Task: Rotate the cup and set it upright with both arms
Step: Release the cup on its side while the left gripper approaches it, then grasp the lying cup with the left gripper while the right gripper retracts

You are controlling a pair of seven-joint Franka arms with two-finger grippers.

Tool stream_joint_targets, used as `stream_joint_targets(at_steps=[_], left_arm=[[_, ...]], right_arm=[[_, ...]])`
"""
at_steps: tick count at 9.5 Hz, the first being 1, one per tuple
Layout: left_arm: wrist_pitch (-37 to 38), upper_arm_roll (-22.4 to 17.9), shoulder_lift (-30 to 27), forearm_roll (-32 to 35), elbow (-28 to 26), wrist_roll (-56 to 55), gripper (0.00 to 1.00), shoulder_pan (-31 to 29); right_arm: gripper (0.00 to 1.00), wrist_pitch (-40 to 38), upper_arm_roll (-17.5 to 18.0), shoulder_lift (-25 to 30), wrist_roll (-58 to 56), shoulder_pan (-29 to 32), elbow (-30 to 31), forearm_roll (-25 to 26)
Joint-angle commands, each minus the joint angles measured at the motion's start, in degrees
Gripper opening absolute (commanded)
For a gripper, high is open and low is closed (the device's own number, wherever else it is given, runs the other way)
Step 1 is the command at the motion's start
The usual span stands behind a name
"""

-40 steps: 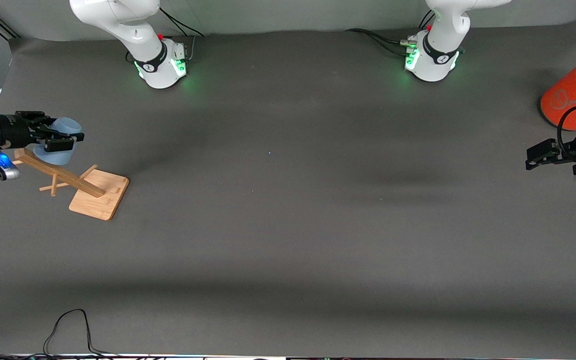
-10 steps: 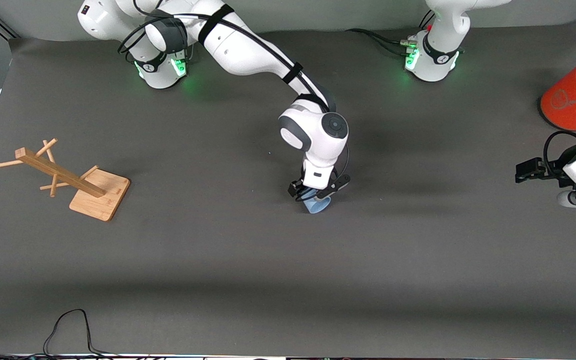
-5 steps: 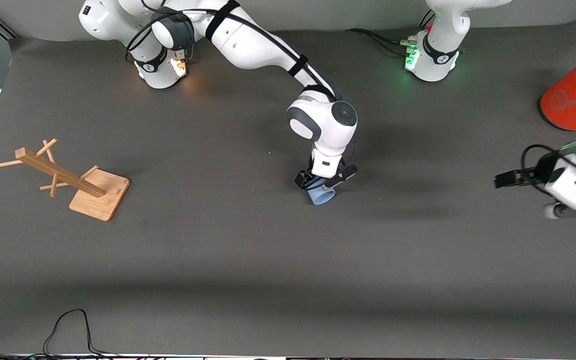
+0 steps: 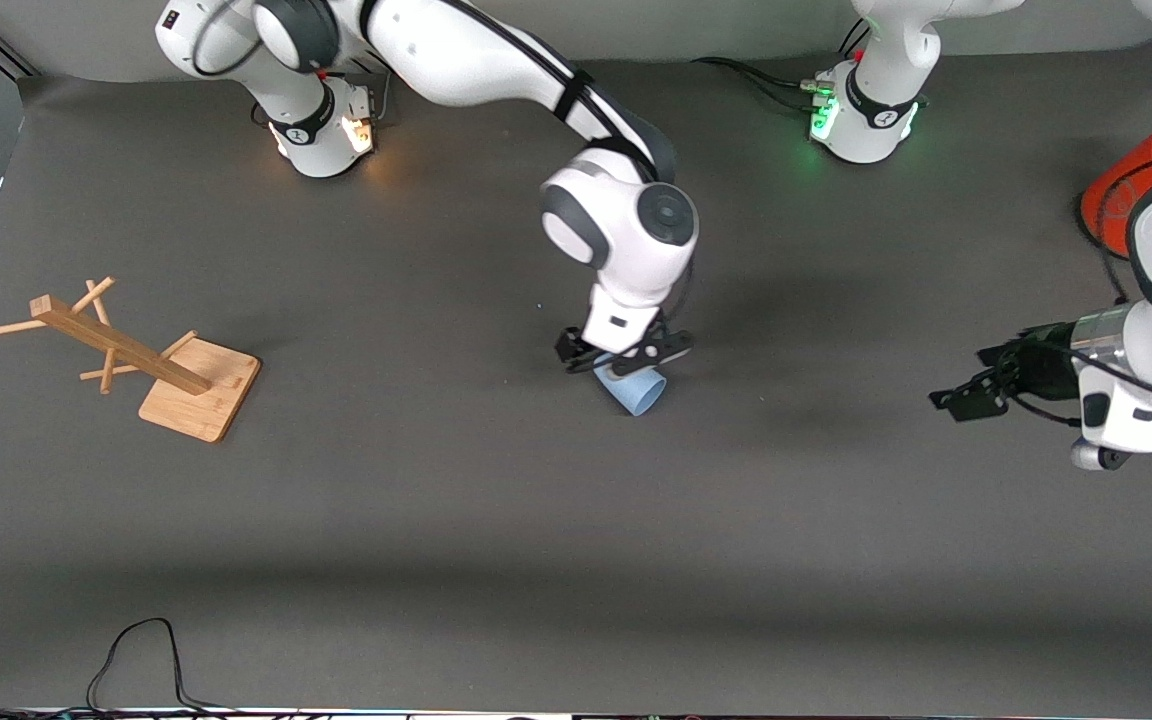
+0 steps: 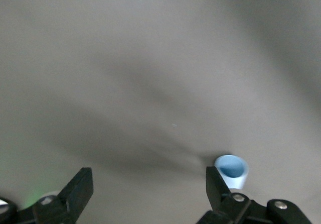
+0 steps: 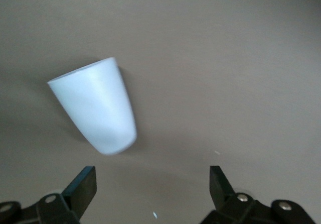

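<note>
The dark surface (image 4: 436,520) spreads below me. My right gripper (image 4: 622,355) hovers just above the cup (image 4: 633,391), fingers apart, gripping nothing (the cup lies on its side). My left gripper (image 4: 976,390), well apart from it, hangs spread wide.

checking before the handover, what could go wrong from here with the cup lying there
1. The cup lies on its side on the table, released; being round and tapered, it could roll away.
2. The right gripper hangs open just over it and might nudge it while withdrawing.
3. The left gripper, open near the orange cylinder, must approach sideways and could push the cup instead of gripping it.
</note>
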State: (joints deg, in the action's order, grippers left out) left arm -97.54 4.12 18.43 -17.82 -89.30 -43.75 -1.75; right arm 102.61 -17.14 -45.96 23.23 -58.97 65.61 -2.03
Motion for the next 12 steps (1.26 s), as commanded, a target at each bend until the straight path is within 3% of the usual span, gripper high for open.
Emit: stream_joint_targets(at_steps=[1, 3, 6, 7, 9, 12], left_arm=[[1.6, 5.5, 7.0, -1.2, 7.2, -19.2, 1.00, 0.5], [4.1, 10.3, 11.1, -0.6, 10.4, -29.9, 1.00, 2.1], [4.2, 10.4, 24.1, -1.2, 17.9, -47.8, 1.00, 12.7], [4.0, 10.4, 27.4, -1.4, 19.1, -48.4, 1.00, 13.9], [4.1, 11.0, 30.9, -3.3, 19.2, -48.5, 1.00, 15.3], [3.4, 10.9, 34.9, -3.7, 21.6, -50.4, 1.00, 17.0]], right_arm=[[1.00, 0.7, 0.2, 18.6, -1.6, 3.1, 18.4, -1.0], [1.00, -2.8, -0.9, 28.1, -5.9, 7.4, 23.7, -0.4], [1.00, -9.8, -12.4, 34.4, -17.4, 7.7, 25.1, -1.0], [1.00, -10.0, -14.6, 35.7, -18.6, 7.6, 25.6, -1.0], [1.00, -11.8, -15.2, 38.2, -19.8, 9.6, 27.6, -0.4], [1.00, -15.0, -13.0, 42.1, -23.0, 16.4, 28.7, -0.1]])
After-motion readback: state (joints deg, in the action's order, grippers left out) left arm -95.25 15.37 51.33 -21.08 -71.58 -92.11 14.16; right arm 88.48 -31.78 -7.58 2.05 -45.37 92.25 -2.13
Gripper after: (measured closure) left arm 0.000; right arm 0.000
